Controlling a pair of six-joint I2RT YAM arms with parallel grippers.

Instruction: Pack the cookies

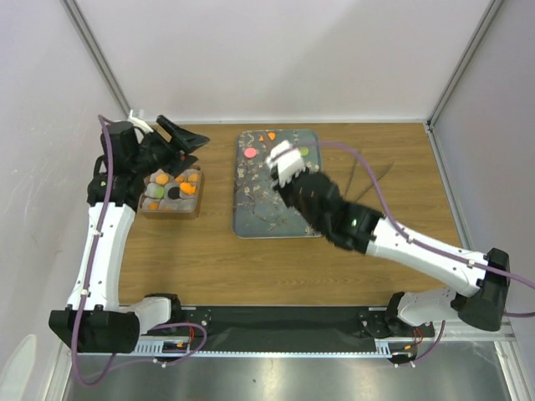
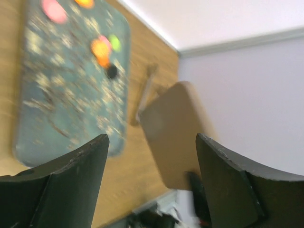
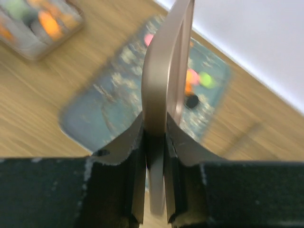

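Clamping tight, the right gripper [image 3: 154, 127] holds the box's shallow tan lid [image 3: 161, 61] edge-up; the blur hides more. The left gripper [image 2: 151, 141] gapes wide near the box [image 1: 171, 211]. Some cookies [image 1: 251, 152] lie loose at the tray's [image 1: 259, 209] far end, others sit boxed. They look light, thin, stiff and likely slippery: slide under them or pinch the rims.
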